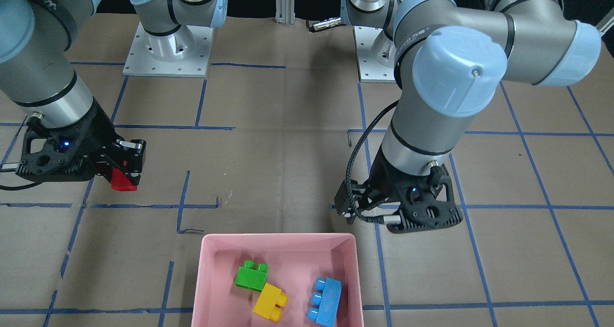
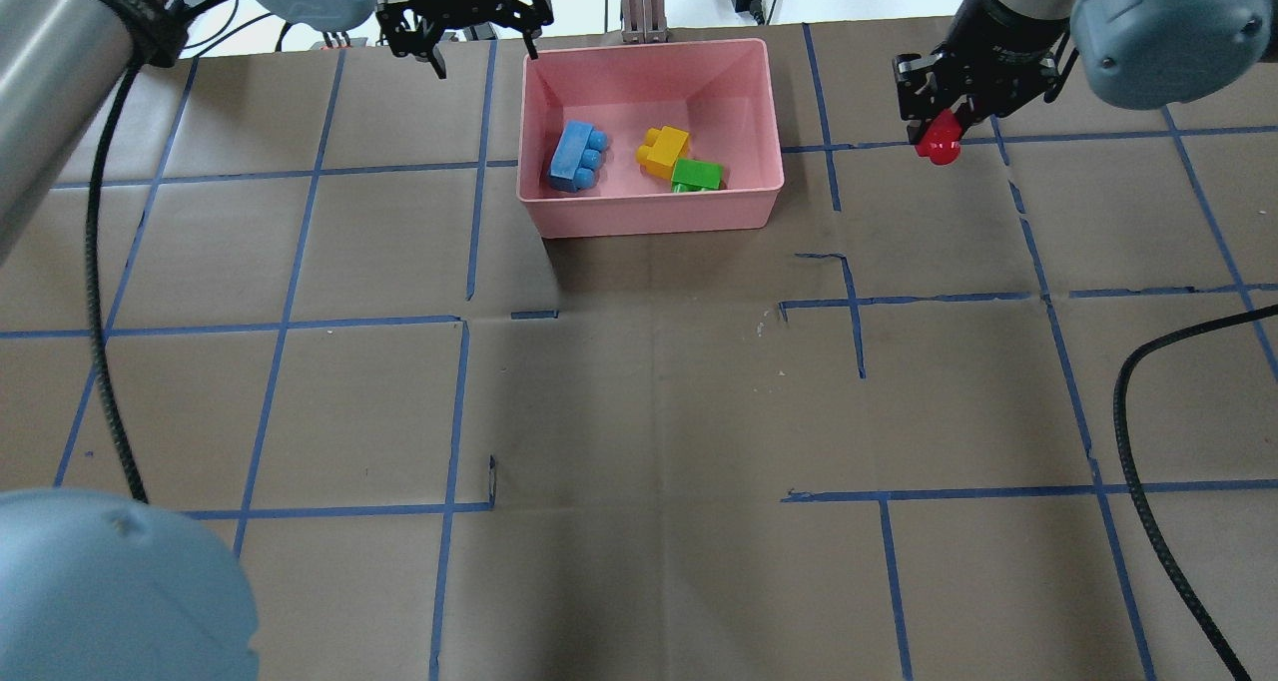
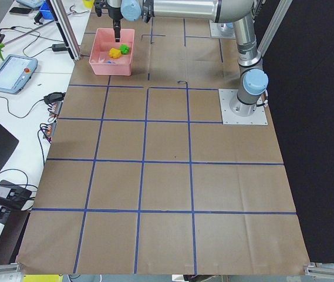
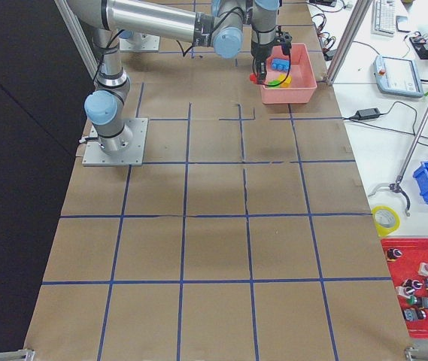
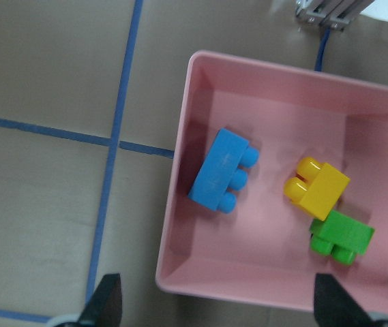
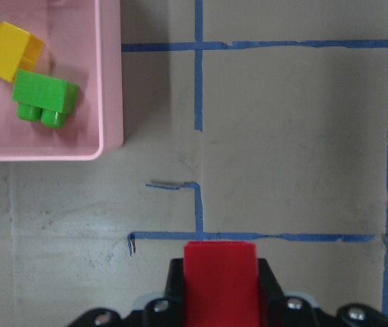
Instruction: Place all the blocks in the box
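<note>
The pink box [image 2: 649,212] stands at the far middle of the table. In it lie the light blue block [image 2: 576,156], the yellow block [image 2: 664,149] and the green block [image 2: 696,175]. My right gripper [image 2: 939,142] is shut on the red block [image 2: 939,145] and holds it above the table, to the right of the box; the block also shows in the right wrist view [image 6: 220,279] and the front view [image 1: 123,181]. My left gripper [image 2: 481,54] is open and empty, above the box's left edge. The left wrist view shows the box [image 5: 180,197] between its fingertips [image 5: 108,300].
Brown paper with blue tape lines covers the table [image 2: 639,411]. A black cable [image 2: 1148,481] lies at the right. An aluminium post [image 2: 639,2] stands just behind the box. The arm bases [image 1: 168,49] are at the robot's side.
</note>
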`<state>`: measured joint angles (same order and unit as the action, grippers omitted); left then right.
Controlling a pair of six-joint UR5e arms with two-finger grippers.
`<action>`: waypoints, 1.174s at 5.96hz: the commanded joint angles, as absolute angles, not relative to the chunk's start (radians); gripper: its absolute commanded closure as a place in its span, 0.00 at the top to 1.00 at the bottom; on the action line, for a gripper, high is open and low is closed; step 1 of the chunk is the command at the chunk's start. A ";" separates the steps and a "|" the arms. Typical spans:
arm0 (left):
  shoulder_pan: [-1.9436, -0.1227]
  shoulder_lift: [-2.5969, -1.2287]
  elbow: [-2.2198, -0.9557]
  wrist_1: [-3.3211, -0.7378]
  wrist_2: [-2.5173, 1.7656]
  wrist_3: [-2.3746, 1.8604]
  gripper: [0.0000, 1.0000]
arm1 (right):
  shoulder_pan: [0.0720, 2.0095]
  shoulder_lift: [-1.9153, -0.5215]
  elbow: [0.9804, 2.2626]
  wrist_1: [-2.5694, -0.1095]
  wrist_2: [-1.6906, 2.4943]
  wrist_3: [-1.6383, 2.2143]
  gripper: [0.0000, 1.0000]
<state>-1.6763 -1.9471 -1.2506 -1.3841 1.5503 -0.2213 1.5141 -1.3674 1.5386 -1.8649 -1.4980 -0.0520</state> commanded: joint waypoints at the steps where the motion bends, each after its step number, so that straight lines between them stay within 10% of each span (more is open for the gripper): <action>1: -1.654 -1.733 -1.478 -1.385 1.552 -0.094 0.99 | 1.601 -1.281 1.514 -1.992 -1.438 0.035 0.02; 6: -1.595 -1.614 -1.552 -1.427 1.549 -0.001 1.00 | 1.795 -0.934 1.183 -2.063 -1.433 0.184 0.17; 7: -1.595 -1.615 -1.549 -1.416 1.549 -0.008 1.00 | 1.795 -0.931 1.180 -2.185 -1.449 0.181 0.83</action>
